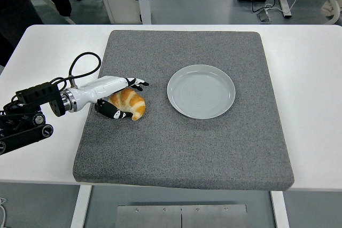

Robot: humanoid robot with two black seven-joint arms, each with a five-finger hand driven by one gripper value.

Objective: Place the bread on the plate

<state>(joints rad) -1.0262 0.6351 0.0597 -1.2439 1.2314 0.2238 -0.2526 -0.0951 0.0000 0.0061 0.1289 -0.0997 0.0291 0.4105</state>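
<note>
Bread (130,103) lies on the grey mat (184,148), a small golden-brown croissant with a curved, ridged back, paler cream bands between the browner folds and a darker tip at its near right end. It sits right at the left hand (118,97), between the fingers and the thumb: the white-and-black fingers (134,83) reach out flat just past the far side of the bread, and the black-tipped thumb (113,111) curls in against its near left side, touching it. The hand is spread around the bread, cupping it from the left; whether it actually grips it cannot be told, and the bread rests on the mat. Behind the hand, toward the left edge, come the white forearm (88,91), a metal wrist ring and the black arm (24,118), with a black cable (81,63) looping up over the table (37,52). To the right of the hand, well apart from the bread and with bare mat between, sits the plate (201,91), round, pale grey-blue, with a raised rim and nothing on it. The mat covers the middle of the white table, and the hand lies over its left part. At the far left, beyond the table, part of a person in dark clothing (13,4) shows at the top corner.
</note>
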